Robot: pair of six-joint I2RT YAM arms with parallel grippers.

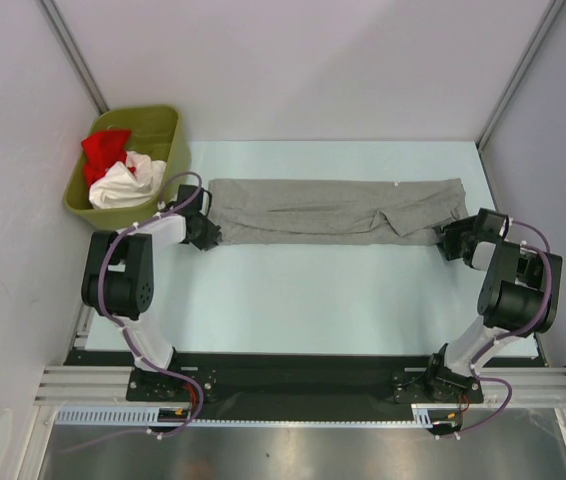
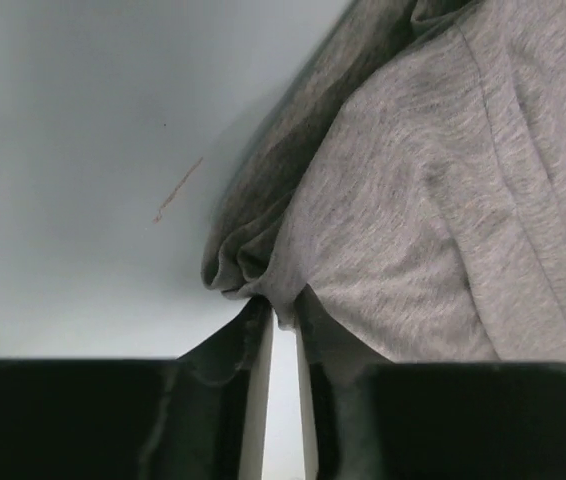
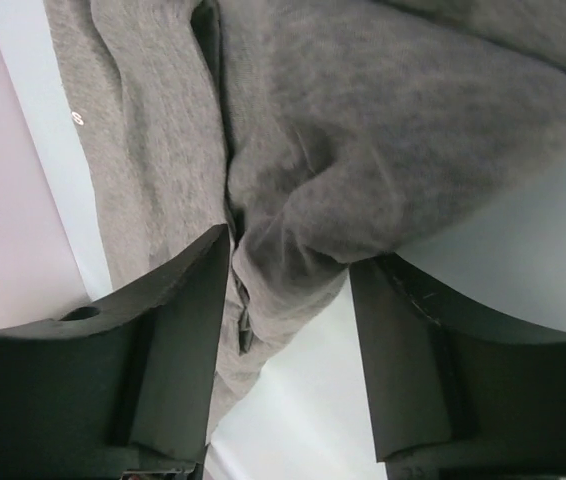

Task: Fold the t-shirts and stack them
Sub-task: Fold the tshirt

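A heather-grey t-shirt lies folded into a long strip across the far half of the table. My left gripper is at its left end. In the left wrist view the gripper has its fingers drawn close together, pinching a bunched fold of the grey t-shirt at the tips. My right gripper is at the strip's right end. In the right wrist view that gripper stands open, its fingers on either side of a thick fold of the grey t-shirt. The fold lies against one finger.
An olive-green bin stands at the back left, just behind the left arm. It holds a red shirt and a white shirt. White walls close in the table on the left, the right and the back.
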